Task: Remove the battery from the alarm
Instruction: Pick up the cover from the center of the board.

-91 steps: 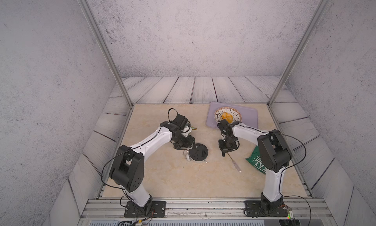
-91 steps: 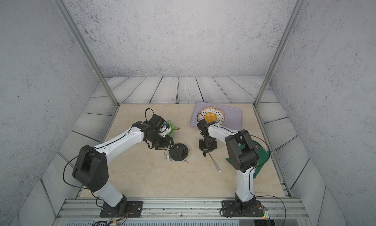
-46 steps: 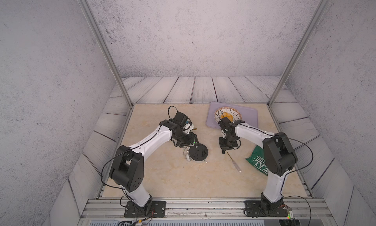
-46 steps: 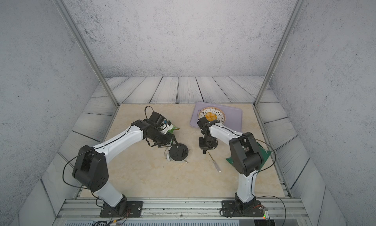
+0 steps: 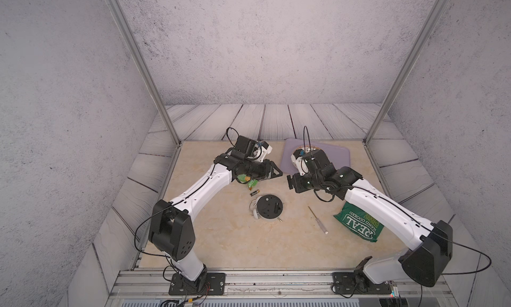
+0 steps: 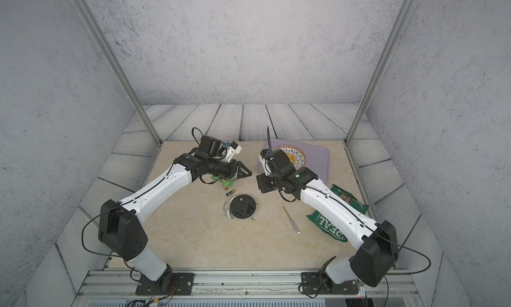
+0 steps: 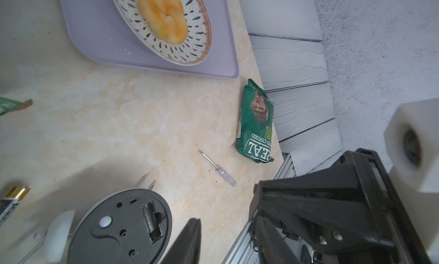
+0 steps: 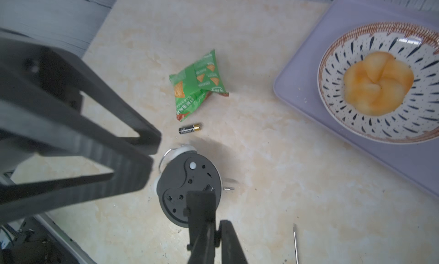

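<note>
Left end effector (image 5: 276, 172) hovers parted and empty, while right end effector (image 5: 289, 183) hovers closed.

Here we see a matched pair: the white-shelled left arm (image 5: 206, 185) and white-shelled right arm (image 5: 384, 206) are dotted with tiny dark screws. We spot rounded black joint housings (image 5: 171, 232), thin black cables (image 5: 305, 137), a white camera block (image 5: 262, 150) and a small green status light (image 6: 296, 176). The left gripper (image 5: 275, 172) wears black triangular open-frame fingers. The black base plates (image 5: 197, 283) are bolted.
</note>
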Robot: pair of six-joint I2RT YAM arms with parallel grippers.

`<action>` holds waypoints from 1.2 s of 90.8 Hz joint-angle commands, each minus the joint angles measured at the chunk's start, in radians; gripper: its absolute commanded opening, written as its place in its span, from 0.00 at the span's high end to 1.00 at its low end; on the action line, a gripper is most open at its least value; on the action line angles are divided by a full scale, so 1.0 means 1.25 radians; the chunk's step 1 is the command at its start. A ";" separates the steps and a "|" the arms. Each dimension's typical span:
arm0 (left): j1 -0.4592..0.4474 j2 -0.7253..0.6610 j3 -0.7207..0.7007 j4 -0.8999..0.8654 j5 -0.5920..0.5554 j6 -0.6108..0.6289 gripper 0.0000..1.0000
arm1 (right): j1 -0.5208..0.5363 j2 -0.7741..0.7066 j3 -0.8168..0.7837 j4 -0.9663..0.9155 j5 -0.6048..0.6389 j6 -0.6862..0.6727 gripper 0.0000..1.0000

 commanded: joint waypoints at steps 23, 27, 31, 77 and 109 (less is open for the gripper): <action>-0.027 -0.010 0.011 0.082 0.059 -0.020 0.59 | 0.020 -0.032 -0.006 0.040 0.002 -0.031 0.88; -0.027 -0.013 0.008 0.090 0.059 -0.025 0.59 | 0.021 -0.029 -0.004 0.038 0.003 -0.032 0.88; -0.028 -0.020 0.002 0.096 0.053 -0.029 0.58 | 0.022 -0.027 -0.005 0.035 0.007 -0.032 0.88; -0.053 -0.009 0.027 0.038 0.020 0.102 1.00 | 0.024 -0.042 -0.021 0.059 0.010 -0.025 0.87; -0.060 -0.163 -0.062 0.062 -0.204 0.507 1.00 | -0.133 -0.126 -0.024 0.059 -0.206 0.147 0.62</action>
